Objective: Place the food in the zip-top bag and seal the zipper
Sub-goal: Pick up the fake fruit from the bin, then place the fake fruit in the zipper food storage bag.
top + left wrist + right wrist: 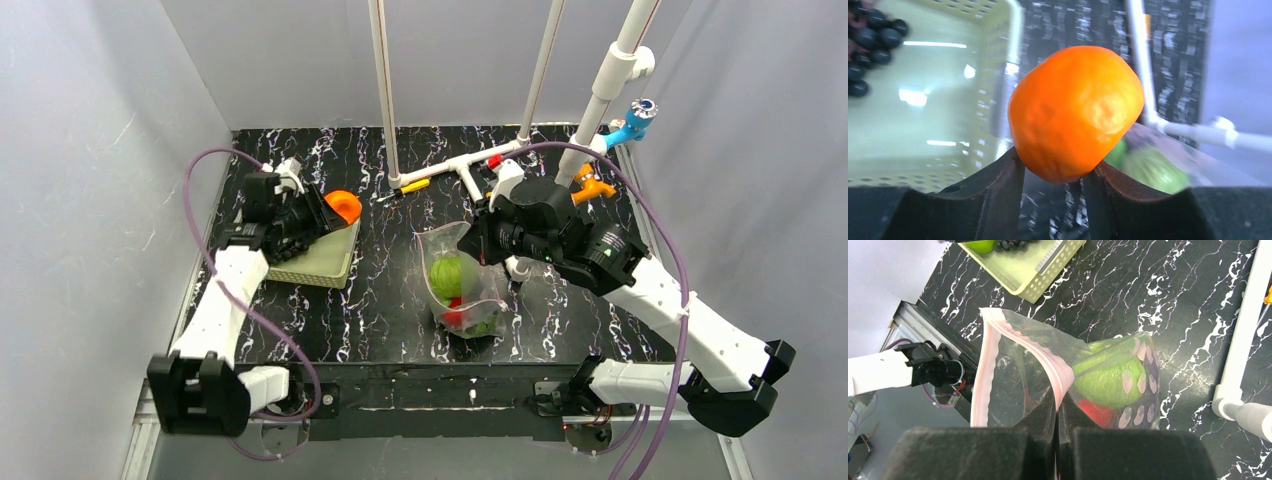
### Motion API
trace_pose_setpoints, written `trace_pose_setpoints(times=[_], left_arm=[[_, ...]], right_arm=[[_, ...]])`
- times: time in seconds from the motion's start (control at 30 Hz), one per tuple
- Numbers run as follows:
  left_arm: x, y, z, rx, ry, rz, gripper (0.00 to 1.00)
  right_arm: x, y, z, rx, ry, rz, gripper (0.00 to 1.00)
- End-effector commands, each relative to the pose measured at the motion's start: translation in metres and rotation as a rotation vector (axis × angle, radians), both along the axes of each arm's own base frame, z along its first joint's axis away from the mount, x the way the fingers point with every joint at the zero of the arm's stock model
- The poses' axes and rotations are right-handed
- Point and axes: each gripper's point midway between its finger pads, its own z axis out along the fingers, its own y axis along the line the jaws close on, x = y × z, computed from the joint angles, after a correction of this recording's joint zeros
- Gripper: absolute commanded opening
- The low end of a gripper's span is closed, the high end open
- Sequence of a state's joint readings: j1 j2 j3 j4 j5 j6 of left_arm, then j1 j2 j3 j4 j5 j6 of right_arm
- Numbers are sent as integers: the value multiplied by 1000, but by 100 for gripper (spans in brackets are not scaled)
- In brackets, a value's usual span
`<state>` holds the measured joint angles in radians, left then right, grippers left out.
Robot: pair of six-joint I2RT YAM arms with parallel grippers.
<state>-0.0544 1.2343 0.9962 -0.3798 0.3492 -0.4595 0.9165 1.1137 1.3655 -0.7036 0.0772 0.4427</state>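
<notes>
Left wrist view: the orange (1075,112) is being gripped between the two dark fingers of the left gripper (1053,172). It is being shown as a round, glossy piece with a slightly dimpled skin. It is being held over one rim of the pale green basket (998,30), and a bunch of dark grapes (870,40) is lying in a corner of that basket.

From the right wrist view, the zip-top bag (1013,375) is being held upright on the black marbled table (1158,290). The right gripper (1057,412) is being pressed fully closed on one lip of the mouth, at the pinkish zipper (1048,362). The other lip is being left free, so the mouth is gaping. Inside the bag, a green round fruit (1108,382) and a red piece (1098,412) are being seen through the clear plastic.

From the top view, a strip of bare table is being left between the basket and the bag. White pipes (470,160) are standing just behind the bag, close to the right arm.
</notes>
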Motion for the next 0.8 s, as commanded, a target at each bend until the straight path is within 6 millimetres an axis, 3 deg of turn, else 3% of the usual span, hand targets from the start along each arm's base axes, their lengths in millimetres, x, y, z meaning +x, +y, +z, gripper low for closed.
trace_pose_setpoints(times=[0.0,0.13,0.3,0.4,0.6,0.77], left_arm=[[-65,-41,59,-261,-15,-138,8],[-103,-66,97,-369,-79,-215,6],[-153,-119,131,-439,-135,-402,2],[-174,-133,150,-431,-203,-474,0],[-202,-167,169,-380,-234,-627,0],[-194,-175,161,-269,-206,-621,0]], right_arm=[[9,14,42,109,-81,13,1],[12,19,41,110,-84,19,1],[14,21,41,113,-94,21,1],[13,22,44,120,-97,29,1],[13,23,51,135,-104,31,1],[18,23,56,138,-118,9,1]])
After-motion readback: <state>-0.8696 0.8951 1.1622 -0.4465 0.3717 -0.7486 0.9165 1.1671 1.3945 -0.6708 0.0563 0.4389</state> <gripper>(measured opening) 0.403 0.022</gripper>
